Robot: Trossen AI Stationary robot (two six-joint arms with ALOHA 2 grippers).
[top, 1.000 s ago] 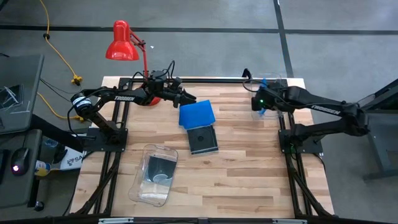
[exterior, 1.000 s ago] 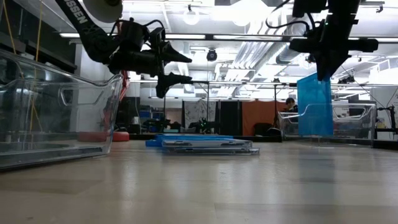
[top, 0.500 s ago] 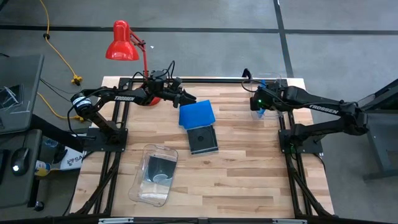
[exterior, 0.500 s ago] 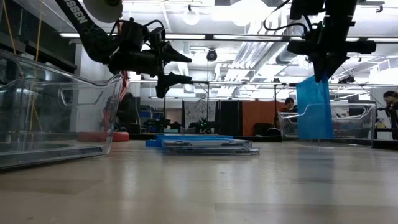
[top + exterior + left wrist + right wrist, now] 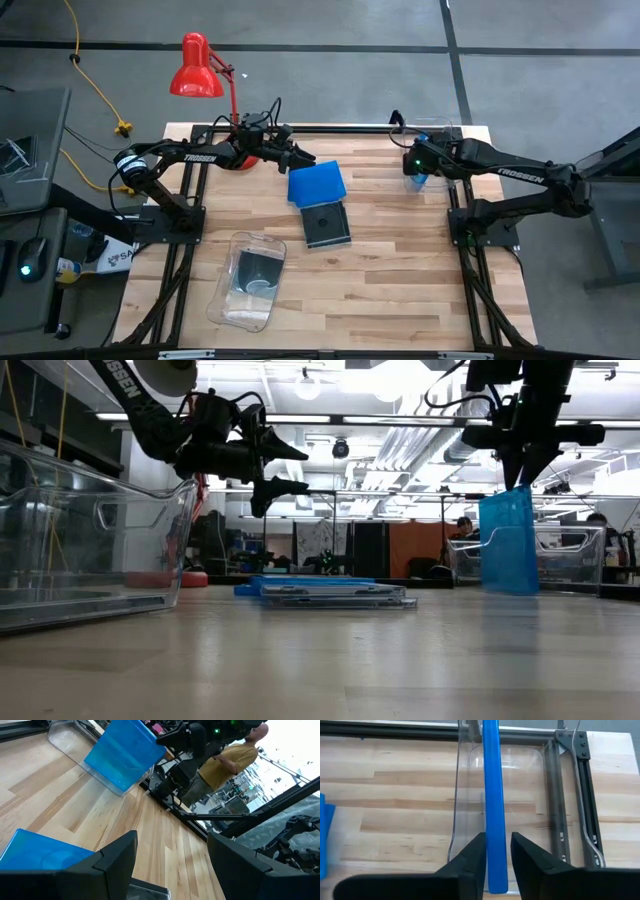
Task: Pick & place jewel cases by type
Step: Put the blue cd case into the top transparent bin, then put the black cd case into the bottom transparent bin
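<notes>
A blue jewel case (image 5: 508,540) stands on edge in the clear bin (image 5: 575,560) at the table's far right, also seen as the blue case (image 5: 125,755). My right gripper (image 5: 527,478) hangs just above it, open, one finger on either side of its top edge. My left gripper (image 5: 308,160) hovers open above the table's far middle, over a stack of blue jewel cases (image 5: 316,184). A black jewel case (image 5: 326,224) lies flat next to the stack. My right gripper points down over the blue case's top edge (image 5: 495,870), which runs between its two fingers. A narrow gap shows beside one finger (image 5: 530,865); whether the other touches, I cannot tell. The case rests on its lower edge (image 5: 510,590) in the bin, slightly tilted.
A second clear bin (image 5: 225,300) with a dark case inside lies at the near left; its wall (image 5: 90,540) fills the low view's left. A red lamp (image 5: 200,70) stands at the far left corner. Bare wood lies between the cases and the right bin.
The blue case has slid down out of my right gripper's hold and now stands lower in the bin, a little tilted. My right gripper has stayed above it.
</notes>
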